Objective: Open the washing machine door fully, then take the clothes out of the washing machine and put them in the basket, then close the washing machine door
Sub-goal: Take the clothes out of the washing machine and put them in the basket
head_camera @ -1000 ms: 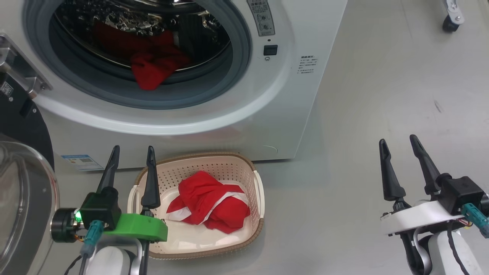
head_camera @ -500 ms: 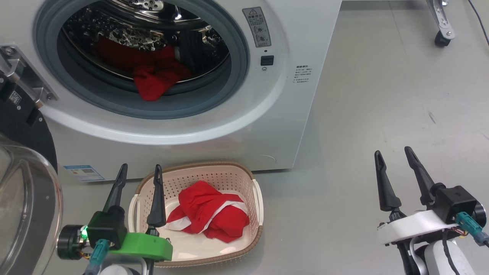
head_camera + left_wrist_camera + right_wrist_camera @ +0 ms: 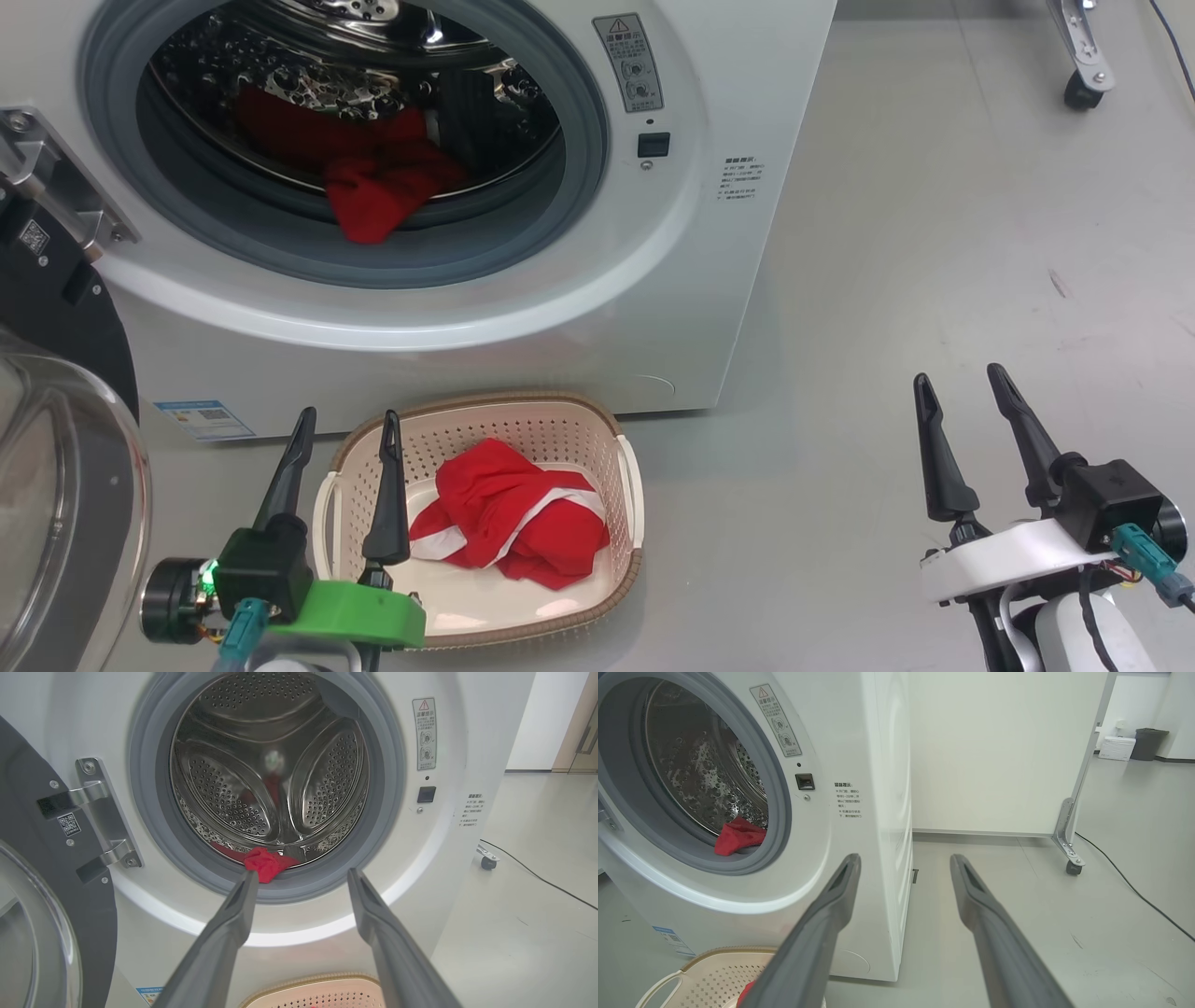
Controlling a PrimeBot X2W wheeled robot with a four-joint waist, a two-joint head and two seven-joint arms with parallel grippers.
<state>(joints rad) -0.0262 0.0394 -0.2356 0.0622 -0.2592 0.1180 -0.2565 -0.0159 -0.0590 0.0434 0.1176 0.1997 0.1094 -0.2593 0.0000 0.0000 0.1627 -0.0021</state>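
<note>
The white washing machine (image 3: pixel 709 271) stands with its door (image 3: pixel 65 485) swung wide to the left, glass bowl facing me. Red clothes (image 3: pixel 373 191) lie in the steel drum, one piece drooping over the grey gasket (image 3: pixel 264 863) (image 3: pixel 735 837). More red clothes (image 3: pixel 513 518) with white trim lie in the cream basket (image 3: pixel 630 476) on the floor before the machine. My left gripper (image 3: pixel 347 420) hovers open over the basket's left end, nothing between its fingers. My right gripper (image 3: pixel 962 383) is open over bare floor, well to the right of the machine.
Grey floor stretches to the right of the machine. A white partition (image 3: pixel 999 751) on castor wheels (image 3: pixel 1083 89) stands behind and to the right, with a black cable (image 3: pixel 1134 891) trailing across the floor. A blue sticker (image 3: pixel 201 420) marks the machine's lower left front.
The head camera has tilted, so the whole scene sits lower in view. Both grippers stay open and keep their places relative to the basket and floor.
</note>
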